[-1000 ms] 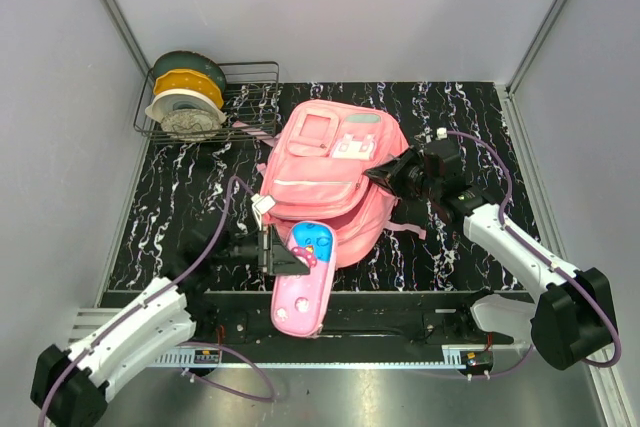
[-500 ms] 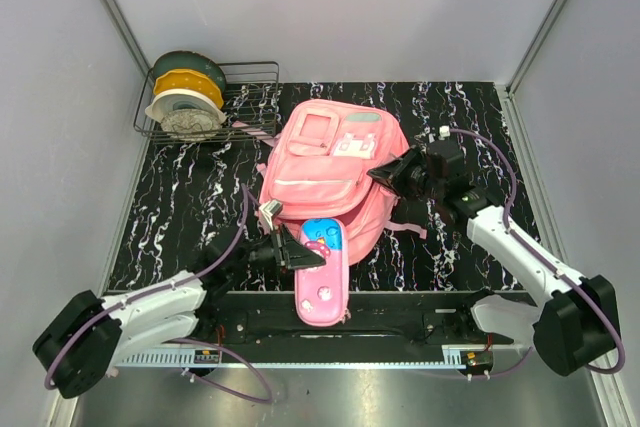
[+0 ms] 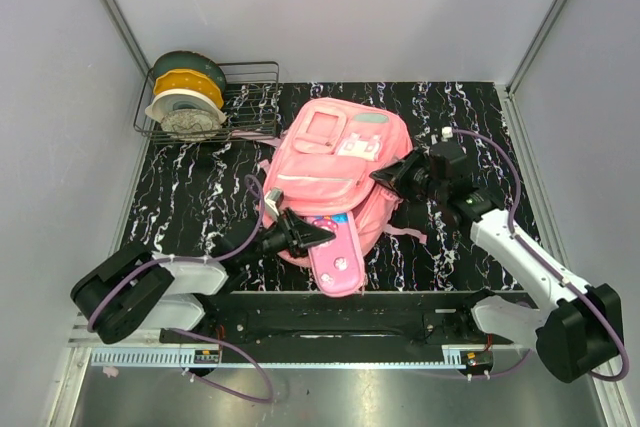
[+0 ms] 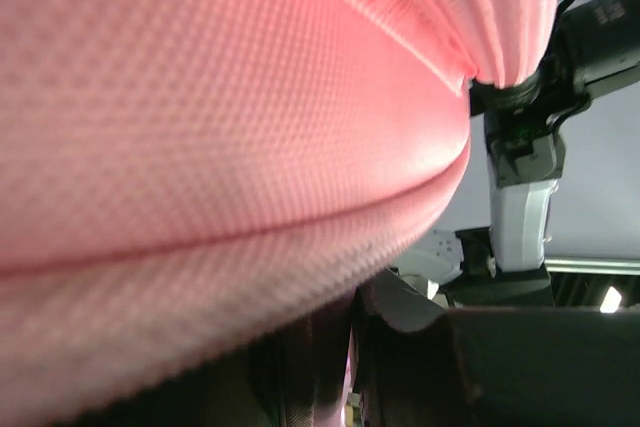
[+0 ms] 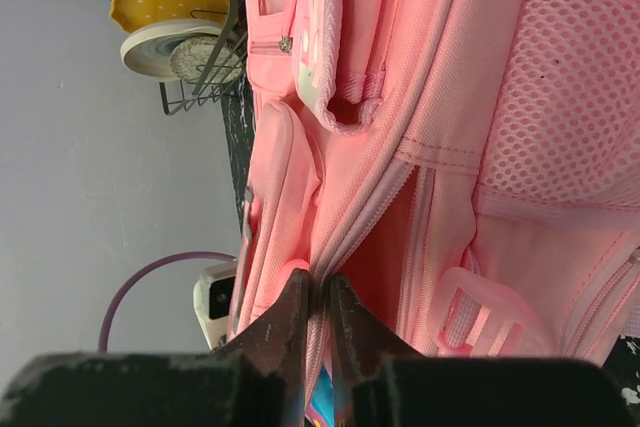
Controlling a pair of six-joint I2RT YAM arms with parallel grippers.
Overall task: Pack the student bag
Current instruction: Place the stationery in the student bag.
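The student bag [image 3: 330, 162] lies front up in the middle of the black marbled table; its pink fabric [image 4: 200, 97] fills the left wrist view. My right gripper [image 3: 386, 175] is at its right side, shut on the bag's zipper edge [image 5: 345, 222] and holding the opening apart; the right gripper [image 5: 320, 289] shows its fingers pinching that seam. A pink-and-blue pencil case [image 3: 338, 257] sticks out of the bag's near end, its far end under the flap. My left gripper [image 3: 312, 236] is shut on the case's left side; the left gripper [image 4: 350, 347] has pink material between dark fingers.
A wire rack [image 3: 250, 97] with several plates [image 3: 185, 97] stands at the back left, also seen as the rack [image 5: 200, 72] in the right wrist view. A black rail [image 3: 330, 312] runs along the near edge. Grey walls close in the table on three sides.
My left arm carried the pencil case up and to the right, pushing its far end under the bag's flap. The bag shifted slightly. My right gripper kept its hold on the zipper edge.
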